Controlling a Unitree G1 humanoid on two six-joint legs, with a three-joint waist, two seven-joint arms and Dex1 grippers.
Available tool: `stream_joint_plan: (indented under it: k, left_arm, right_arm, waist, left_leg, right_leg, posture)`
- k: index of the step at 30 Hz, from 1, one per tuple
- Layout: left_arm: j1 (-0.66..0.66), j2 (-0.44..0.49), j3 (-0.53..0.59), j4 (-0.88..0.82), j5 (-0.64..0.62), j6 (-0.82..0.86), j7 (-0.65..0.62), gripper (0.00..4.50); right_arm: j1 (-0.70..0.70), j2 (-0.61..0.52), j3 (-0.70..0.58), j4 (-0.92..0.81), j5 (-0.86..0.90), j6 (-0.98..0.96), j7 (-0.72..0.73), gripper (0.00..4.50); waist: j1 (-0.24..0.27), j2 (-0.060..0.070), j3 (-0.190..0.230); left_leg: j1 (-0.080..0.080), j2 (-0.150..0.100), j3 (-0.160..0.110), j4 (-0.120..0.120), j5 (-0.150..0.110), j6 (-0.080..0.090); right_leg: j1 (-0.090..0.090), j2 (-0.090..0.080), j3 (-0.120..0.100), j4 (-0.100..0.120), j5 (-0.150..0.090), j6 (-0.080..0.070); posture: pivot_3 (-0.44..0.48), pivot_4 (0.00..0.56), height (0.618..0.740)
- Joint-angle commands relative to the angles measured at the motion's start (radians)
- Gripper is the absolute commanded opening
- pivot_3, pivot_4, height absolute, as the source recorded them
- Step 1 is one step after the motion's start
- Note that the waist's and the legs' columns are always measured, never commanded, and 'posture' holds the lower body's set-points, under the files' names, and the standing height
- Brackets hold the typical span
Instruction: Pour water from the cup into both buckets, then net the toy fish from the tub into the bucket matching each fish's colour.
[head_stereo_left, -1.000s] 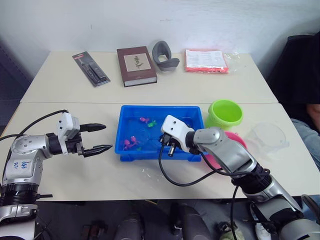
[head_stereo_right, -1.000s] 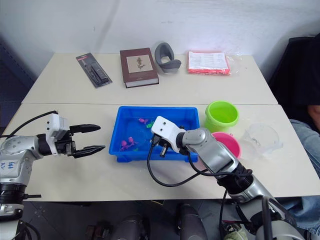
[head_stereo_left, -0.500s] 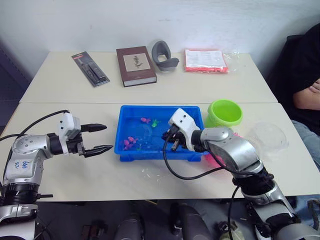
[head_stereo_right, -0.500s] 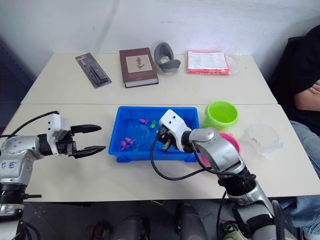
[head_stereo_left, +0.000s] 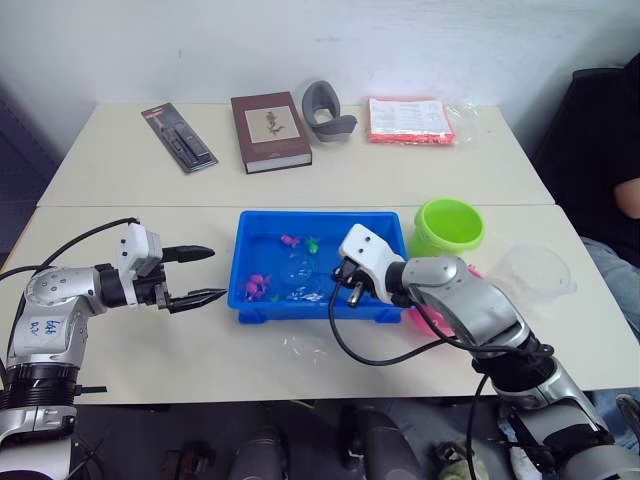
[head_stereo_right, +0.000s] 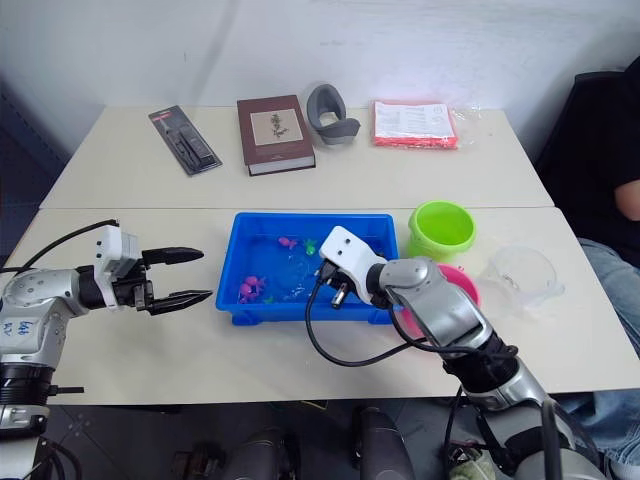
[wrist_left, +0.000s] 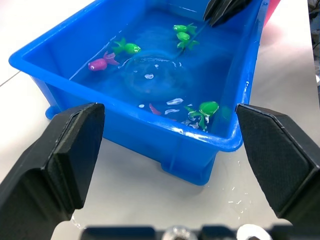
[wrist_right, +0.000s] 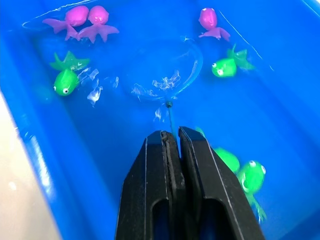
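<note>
Two black fingers of the right gripper (wrist_right: 171, 150) pinch the thin-handled blue-rimmed hoop net (wrist_right: 167, 75) — handle in line with the fingers, hoop submerged in the shallow blue plastic tub (head_stereo_left: 252, 235). Left gripper (head_stereo_left: 200, 273) — spread wide, level, beside the tub.

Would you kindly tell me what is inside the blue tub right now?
The tub holds water, pink and green toy fish, and the net, hoop dipped in, handle pinched by the right pincer. That pincer covers part of one green fish.

Table (head_stereo_left: 130, 170) holds tub (head_stereo_left: 262, 222), buckets (head_stereo_left: 450, 226), book (head_stereo_left: 271, 131).
</note>
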Motion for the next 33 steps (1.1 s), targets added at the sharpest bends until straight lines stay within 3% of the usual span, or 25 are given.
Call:
stream_joint_plan:
  k: [1, 9, 17, 33]
  left_arm:
    - [-0.008, 0.016, 0.001, -0.005, 0.011, -0.018, -0.014, 4.49]
    - [0.006, 0.014, 0.002, -0.016, 0.017, -0.021, -0.021, 4.49]
    - [0.017, 0.013, 0.008, -0.024, 0.015, -0.020, -0.020, 4.49]
    - [0.026, 0.014, 0.002, -0.024, 0.022, -0.029, -0.031, 4.49]
  right_arm:
    - [-0.037, 0.037, 0.015, 0.011, -0.017, -0.046, 0.003, 0.00]
    - [-0.059, 0.098, 0.010, 0.061, -0.018, -0.072, 0.008, 0.00]
    - [-0.080, 0.049, 0.068, 0.062, -0.076, -0.071, 0.036, 0.00]
    - [-0.084, 0.154, -0.055, 0.005, 0.076, 0.065, 0.057, 0.00]
  waist:
    - [0.001, 0.000, 0.000]
    - [0.001, 0.000, 0.000]
    - [0.001, 0.000, 0.000]
    - [-0.001, 0.001, 0.000]
  left_leg:
    - [0.000, 0.000, 0.000, 0.000, 0.000, 0.000]
    - [-0.001, 0.000, 0.000, 0.000, 0.000, 0.000]
    - [-0.001, 0.000, -0.001, 0.000, 0.000, 0.000]
    - [-0.002, 0.000, -0.001, 0.000, 0.000, 0.000]
  right_leg:
    - [0.000, 0.000, -0.001, 0.000, 0.000, 0.000]
    - [0.000, -0.001, -0.001, 0.000, 0.000, 0.000]
    - [0.000, -0.002, -0.001, 0.000, 0.000, 0.000]
    - [-0.001, -0.002, -0.002, 0.000, 0.000, 0.000]
  posture:
    - [0.000, 0.150, 0.740]
    - [0.000, 0.150, 0.740]
    - [0.000, 0.150, 0.740]
    - [0.000, 0.150, 0.740]
